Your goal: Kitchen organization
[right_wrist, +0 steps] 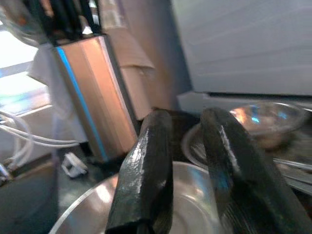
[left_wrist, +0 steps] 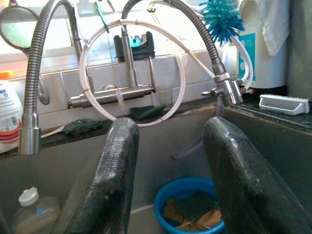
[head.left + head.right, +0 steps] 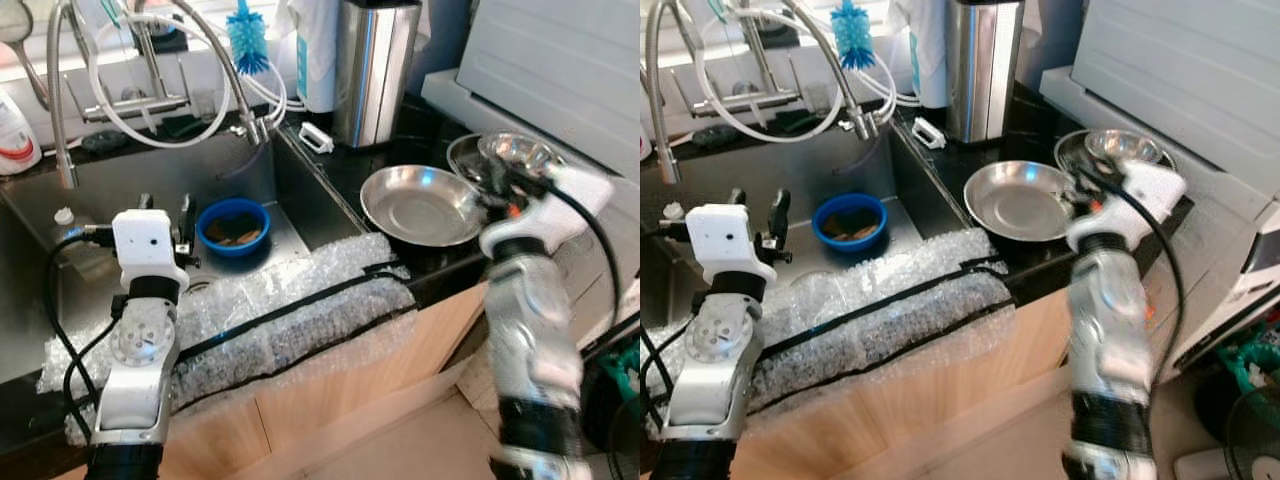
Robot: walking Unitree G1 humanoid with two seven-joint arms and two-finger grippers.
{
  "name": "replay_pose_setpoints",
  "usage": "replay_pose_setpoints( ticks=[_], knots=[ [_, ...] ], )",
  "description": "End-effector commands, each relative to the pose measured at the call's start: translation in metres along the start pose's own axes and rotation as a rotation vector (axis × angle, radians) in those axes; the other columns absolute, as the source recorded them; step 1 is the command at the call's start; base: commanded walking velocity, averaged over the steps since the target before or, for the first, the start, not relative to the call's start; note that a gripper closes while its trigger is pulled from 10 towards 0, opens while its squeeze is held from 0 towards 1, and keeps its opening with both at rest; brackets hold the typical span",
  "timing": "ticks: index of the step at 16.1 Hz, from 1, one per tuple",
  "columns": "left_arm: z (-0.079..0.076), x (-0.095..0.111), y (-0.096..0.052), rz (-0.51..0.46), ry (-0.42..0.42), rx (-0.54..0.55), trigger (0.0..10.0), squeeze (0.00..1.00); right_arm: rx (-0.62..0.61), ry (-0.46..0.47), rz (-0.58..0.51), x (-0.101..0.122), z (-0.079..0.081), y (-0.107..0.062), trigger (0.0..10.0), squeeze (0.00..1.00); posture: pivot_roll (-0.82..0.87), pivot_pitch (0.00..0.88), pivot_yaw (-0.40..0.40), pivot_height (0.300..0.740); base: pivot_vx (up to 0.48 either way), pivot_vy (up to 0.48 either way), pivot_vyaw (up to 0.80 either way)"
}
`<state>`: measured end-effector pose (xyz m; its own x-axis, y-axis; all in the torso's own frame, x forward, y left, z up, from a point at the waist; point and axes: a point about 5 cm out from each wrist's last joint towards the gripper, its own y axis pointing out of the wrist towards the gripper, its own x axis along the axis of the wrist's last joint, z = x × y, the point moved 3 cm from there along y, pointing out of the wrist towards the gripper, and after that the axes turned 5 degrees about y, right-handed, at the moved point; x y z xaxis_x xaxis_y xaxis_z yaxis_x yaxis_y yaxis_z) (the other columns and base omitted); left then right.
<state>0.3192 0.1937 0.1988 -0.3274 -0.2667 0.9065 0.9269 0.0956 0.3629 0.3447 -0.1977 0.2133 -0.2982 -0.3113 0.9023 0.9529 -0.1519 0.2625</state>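
The right hand point(image 1: 187, 170), fingers parted and empty, hovered directly above the round steel bowl point(image 3: 420, 205) on the dark worktop point(image 3: 345, 165), nearer than the open left hand point(image 2: 168, 170) over the sink point(image 3: 120, 200).

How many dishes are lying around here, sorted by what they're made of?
Steel dishes on the counter: 3, a wide steel plate and, behind it, a second steel plate with a smaller steel bowl on it.
Blue plastic bowls in the sink: 1, the blue bowl.
Total: 4

daylit window ledge point(image 2: 146, 46) behind a steel sink point(image 3: 120, 200), dark counter point(image 3: 400, 150), wooden cabinet front point(image 3: 350, 380).
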Motion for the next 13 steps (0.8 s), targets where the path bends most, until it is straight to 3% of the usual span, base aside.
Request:
replay_pose_setpoints(
  ticks=[1,4,8,9,10,11,13],
  knots=[
    [0.002,-0.001,0.000,0.011,0.008,-0.011,10.0,0.00,-0.031,0.004,-0.008,0.010,-0.005,-0.004,10.0,1.00,-0.06,0.011,0.015,0.740,0.000,0.000,0.00],
    [0.003,-0.001,-0.001,0.012,0.010,-0.013,10.0,0.00,-0.047,-0.002,0.002,0.012,-0.008,-0.008,10.0,1.00,-0.06,0.014,0.014,0.740,0.000,0.000,0.00],
    [0.003,-0.002,-0.002,0.019,0.019,-0.016,10.0,0.00,-0.137,0.093,0.035,0.010,-0.022,-0.012,10.0,1.00,-0.06,0.016,0.010,0.740,0.000,0.000,0.00],
    [0.004,-0.003,-0.002,0.021,0.021,-0.015,10.0,0.00,-0.177,0.134,0.060,0.006,-0.027,-0.011,10.0,0.07,-0.06,0.015,0.009,0.740,0.000,0.000,0.00],
    [0.004,-0.003,-0.002,0.022,0.022,-0.014,10.0,0.00,-0.196,0.154,0.075,0.003,-0.029,-0.011,10.0,0.07,-0.06,0.015,0.009,0.740,0.000,0.000,0.00],
    [0.003,-0.004,-0.003,0.023,0.022,-0.015,10.0,0.00,-0.217,0.182,0.096,-0.001,-0.033,-0.010,10.0,0.00,-0.06,0.013,0.006,0.740,0.000,0.000,0.00],
    [0.002,-0.003,-0.003,0.022,0.023,-0.017,10.0,0.00,-0.240,0.188,0.181,-0.017,-0.036,-0.006,10.0,0.00,-0.06,0.009,0.004,0.740,0.000,0.000,0.00]
  ],
)
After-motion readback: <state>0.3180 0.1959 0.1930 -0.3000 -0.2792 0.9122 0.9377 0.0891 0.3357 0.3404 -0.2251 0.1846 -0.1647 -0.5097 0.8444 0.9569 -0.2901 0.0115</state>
